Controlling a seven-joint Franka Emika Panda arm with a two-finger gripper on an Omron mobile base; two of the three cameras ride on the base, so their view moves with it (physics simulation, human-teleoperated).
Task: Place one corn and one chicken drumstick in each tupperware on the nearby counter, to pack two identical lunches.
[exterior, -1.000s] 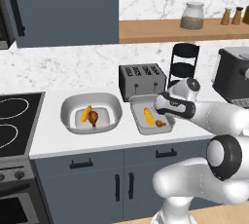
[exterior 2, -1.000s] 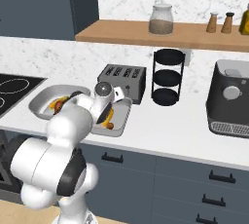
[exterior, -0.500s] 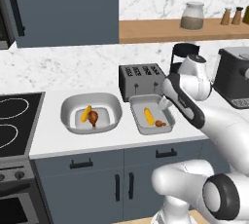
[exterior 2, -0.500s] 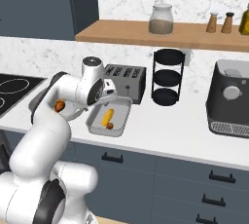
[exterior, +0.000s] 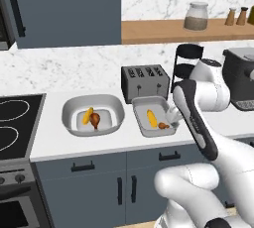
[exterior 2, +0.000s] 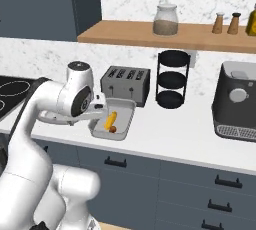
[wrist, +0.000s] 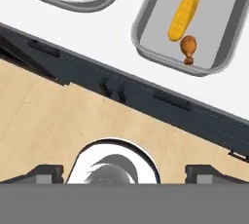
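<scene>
Gripper point(wrist: 124, 172) open, empty; corn point(wrist: 184, 14), drumstick point(wrist: 188, 48) in tray point(wrist: 146, 18).

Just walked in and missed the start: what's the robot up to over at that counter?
It is packing two lunches. The oval tub holds a corn cob and a drumstick; the rectangular tray beside it, in front of the toaster, also holds one corn and one drumstick. The claw is open and empty, raised above the counter, so the packing looks done.
</scene>
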